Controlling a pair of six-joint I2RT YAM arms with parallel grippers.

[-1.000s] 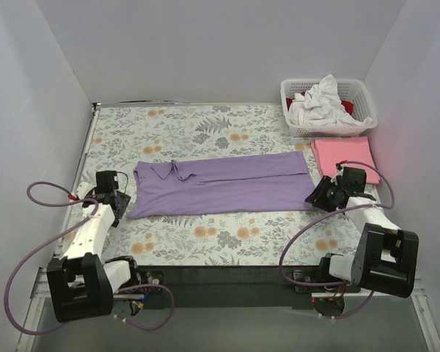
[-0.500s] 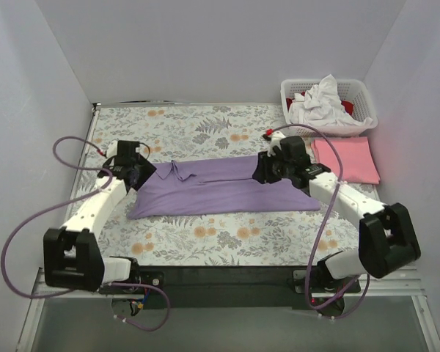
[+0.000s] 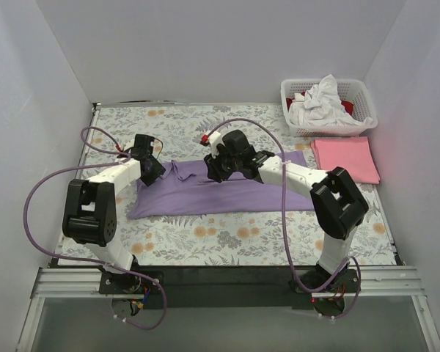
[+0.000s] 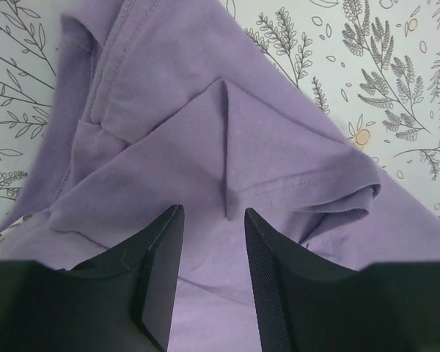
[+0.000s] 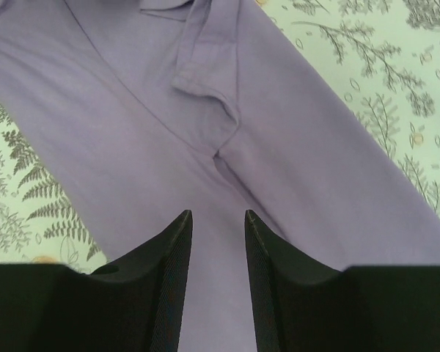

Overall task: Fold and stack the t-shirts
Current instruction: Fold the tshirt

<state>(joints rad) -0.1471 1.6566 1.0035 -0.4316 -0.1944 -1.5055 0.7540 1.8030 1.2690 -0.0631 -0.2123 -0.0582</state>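
Observation:
The lavender t-shirt [image 3: 227, 192] lies folded into a long strip across the middle of the floral cloth. My left gripper [image 3: 155, 173] is open over its left end, above a sleeve fold [image 4: 227, 147]; its jaws stand apart with purple cloth showing between them. My right gripper [image 3: 214, 170] is open over the strip's upper middle, near a crease [image 5: 220, 158]. A folded pink t-shirt [image 3: 345, 158] lies at the right. A white t-shirt [image 3: 319, 103] and a red one [image 3: 346, 107] sit in the basket.
The white lattice basket [image 3: 363, 92] stands at the back right corner. The floral cloth [image 3: 205, 242] covers the table. The grey walls close in on the left, back and right. The right arm's cable [image 3: 279, 147] arches over the shirt.
Both arms have swung from the table's sides inward onto the lavender shirt. The right gripper moved from the shirt's right end to its middle; the left moved onto its left end.

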